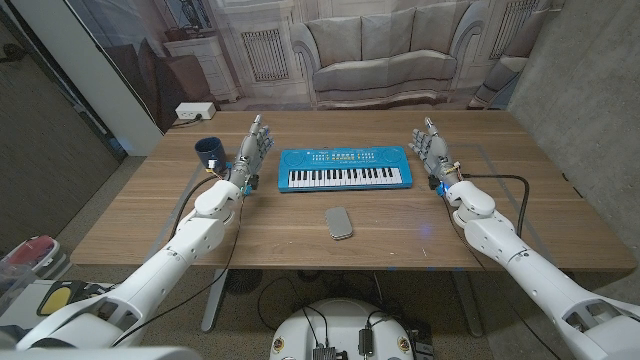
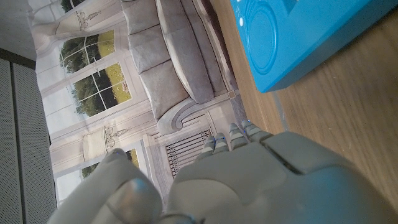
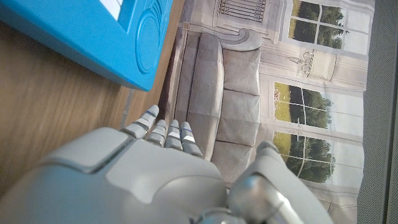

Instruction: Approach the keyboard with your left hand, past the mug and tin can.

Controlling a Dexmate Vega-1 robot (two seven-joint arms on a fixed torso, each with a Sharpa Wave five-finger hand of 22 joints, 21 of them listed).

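Observation:
A blue toy keyboard (image 1: 345, 168) lies at the middle of the table's far half. My left hand (image 1: 254, 148) stands just left of its left end, fingers straight and pointing away, holding nothing. A dark blue mug (image 1: 209, 151) stands left of that hand, close to it. My right hand (image 1: 430, 147) stands just right of the keyboard's right end, fingers extended, empty. The left wrist view shows the keyboard's corner (image 2: 298, 37) beyond my left hand (image 2: 249, 180). The right wrist view shows the keyboard's other corner (image 3: 93, 31) beyond my right hand (image 3: 149, 174).
A small grey oblong object (image 1: 339, 222) lies on the table in front of the keyboard. A printed backdrop of a sofa and windows stands behind the table's far edge. A black cable (image 1: 500, 180) runs by the right arm.

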